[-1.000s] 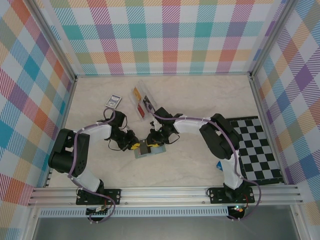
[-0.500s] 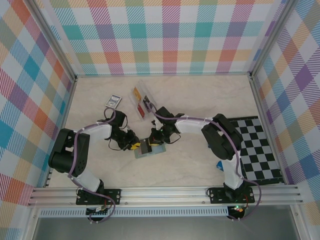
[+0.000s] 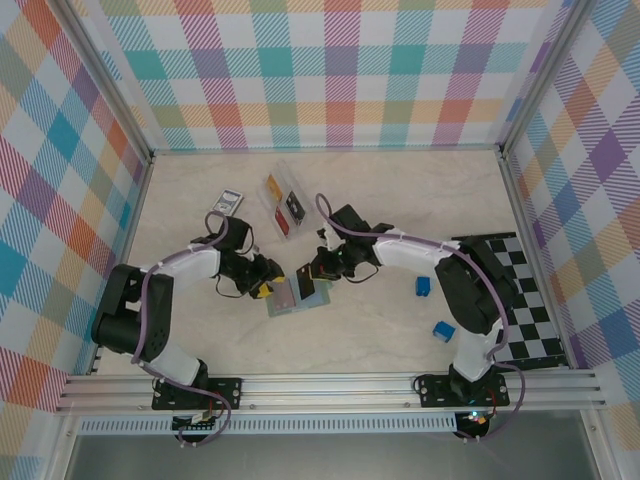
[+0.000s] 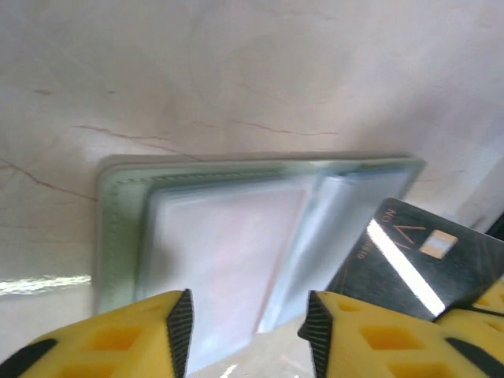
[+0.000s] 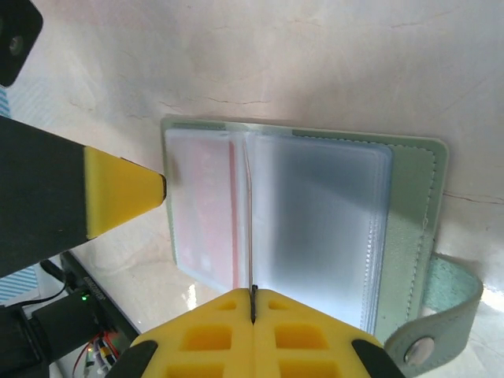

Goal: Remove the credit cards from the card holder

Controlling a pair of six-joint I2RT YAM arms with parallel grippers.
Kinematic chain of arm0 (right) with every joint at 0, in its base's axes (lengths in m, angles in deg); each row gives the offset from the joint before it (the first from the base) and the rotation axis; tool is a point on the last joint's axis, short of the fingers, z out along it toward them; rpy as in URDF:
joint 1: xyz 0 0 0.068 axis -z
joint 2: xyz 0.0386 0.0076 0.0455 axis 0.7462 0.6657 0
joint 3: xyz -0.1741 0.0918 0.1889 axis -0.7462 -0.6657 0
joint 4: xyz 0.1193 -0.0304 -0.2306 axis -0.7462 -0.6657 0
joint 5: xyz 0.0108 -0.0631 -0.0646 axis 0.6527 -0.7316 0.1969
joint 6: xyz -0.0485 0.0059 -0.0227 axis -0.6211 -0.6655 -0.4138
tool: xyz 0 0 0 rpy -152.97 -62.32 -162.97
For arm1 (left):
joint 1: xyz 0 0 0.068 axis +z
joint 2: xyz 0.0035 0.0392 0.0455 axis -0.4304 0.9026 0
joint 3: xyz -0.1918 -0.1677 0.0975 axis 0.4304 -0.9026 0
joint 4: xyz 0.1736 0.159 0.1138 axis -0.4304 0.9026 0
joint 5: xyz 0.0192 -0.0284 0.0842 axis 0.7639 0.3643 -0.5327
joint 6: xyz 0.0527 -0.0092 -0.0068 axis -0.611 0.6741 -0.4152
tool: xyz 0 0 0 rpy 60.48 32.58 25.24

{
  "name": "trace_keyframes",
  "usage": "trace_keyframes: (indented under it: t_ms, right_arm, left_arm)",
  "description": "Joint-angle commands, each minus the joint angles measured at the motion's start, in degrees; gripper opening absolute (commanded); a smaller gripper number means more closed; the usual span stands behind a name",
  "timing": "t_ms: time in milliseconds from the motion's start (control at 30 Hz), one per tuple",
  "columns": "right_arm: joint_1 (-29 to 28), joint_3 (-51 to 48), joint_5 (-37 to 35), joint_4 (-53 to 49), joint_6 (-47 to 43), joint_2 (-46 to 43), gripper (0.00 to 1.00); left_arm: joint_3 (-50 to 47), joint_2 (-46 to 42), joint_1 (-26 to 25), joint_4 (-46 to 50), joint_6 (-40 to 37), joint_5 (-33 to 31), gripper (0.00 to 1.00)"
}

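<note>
The card holder (image 3: 312, 298) lies open on the table, sage green with frosted pale pockets (image 5: 315, 213). A reddish card (image 5: 203, 205) shows through its left pocket. My right gripper (image 5: 253, 295) is shut on a dark credit card, seen edge-on as a thin line (image 5: 250, 228) standing over the holder's middle fold. In the left wrist view that card (image 4: 409, 252) is dark and glossy with a chip. My left gripper (image 4: 246, 315) is open just off the holder's edge (image 4: 118, 228) with nothing between its fingers. From above, the left gripper (image 3: 263, 288) and right gripper (image 3: 318, 272) flank the holder.
A clear compartment tray (image 3: 283, 200) with cards stands behind the holder, with a grey-edged picture card (image 3: 228, 202) to its left. Two blue blocks (image 3: 423, 287) (image 3: 443, 330) lie to the right, beside a checkerboard mat (image 3: 525, 300).
My left gripper has opened and let go of the holder. The right gripper has shut on the card and drawn back up and right with it; its elbow swung right, uncovering a blue block.
</note>
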State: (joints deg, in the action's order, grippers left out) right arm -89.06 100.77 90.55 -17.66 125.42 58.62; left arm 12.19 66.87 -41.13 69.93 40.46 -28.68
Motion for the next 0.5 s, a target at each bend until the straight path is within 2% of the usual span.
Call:
trace_keyframes:
  t_ms: [0, 200, 400, 467]
  right_arm:
    - [1.60, -1.74, 4.83, 3.63, -0.85, -2.98, 0.00]
    - [5.27, -5.52, 13.98, 12.35, 4.21, -4.69, 0.00]
    - [9.14, -9.05, 23.87, 25.14, 9.86, -5.96, 0.00]
    - [10.22, -9.51, 26.10, 28.53, 11.77, -6.18, 0.00]
  left_arm:
    - [0.39, -3.74, -0.27, -2.13, 0.48, 1.53, 0.54]
    - [-4.78, -6.97, -0.27, -16.79, 5.21, 10.37, 0.76]
    - [-3.48, -10.80, -0.42, -20.55, 4.74, 18.36, 0.86]
    - [-2.72, -11.54, -0.57, -20.44, 4.12, 20.11, 0.87]
